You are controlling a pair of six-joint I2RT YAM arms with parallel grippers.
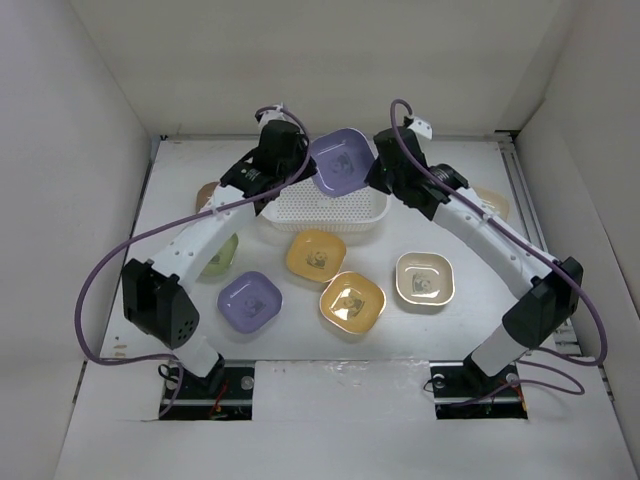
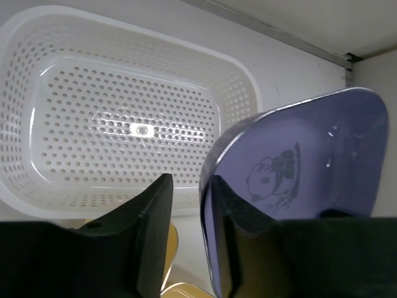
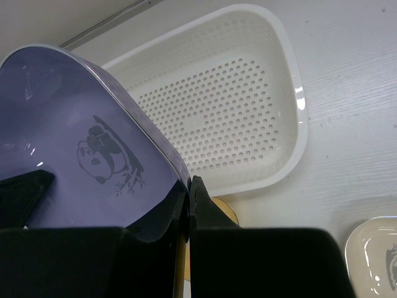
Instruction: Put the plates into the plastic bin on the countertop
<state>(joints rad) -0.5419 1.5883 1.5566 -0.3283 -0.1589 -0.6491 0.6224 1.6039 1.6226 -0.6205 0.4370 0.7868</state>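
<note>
Nothing is in the bin (image 1: 352,213) yet; both wrist views show its perforated floor bare. It sits mid-table (image 1: 480,325), toward the far edge.

One plate is on its way: the held plate (image 1: 340,160), purple, hangs tilted in the air over the bin's far side, between the two arms. The right pincer (image 3: 189,194) is clamped on its rim. The left pincer (image 2: 188,186) straddles the opposite rim with its jaws apart, and a gap shows on one side, so I'd judge it isn't gripping.

Seven more lie on the table. A second purple plate (image 1: 249,298), two yellow plates (image 1: 315,253) (image 1: 352,300) and a cream plate (image 1: 424,278) sit between the bin and the near edge. A green plate (image 1: 220,255) is half under the left arm. One tan plate (image 1: 207,193) lies toward the left edge and another (image 1: 492,203) toward the right, both partly hidden. By my reckoning the job has barely begun.

No brand or writing can be read anywhere. The only marking is a small panda drawn in the middle of each plate whose centre I can make out.
</note>
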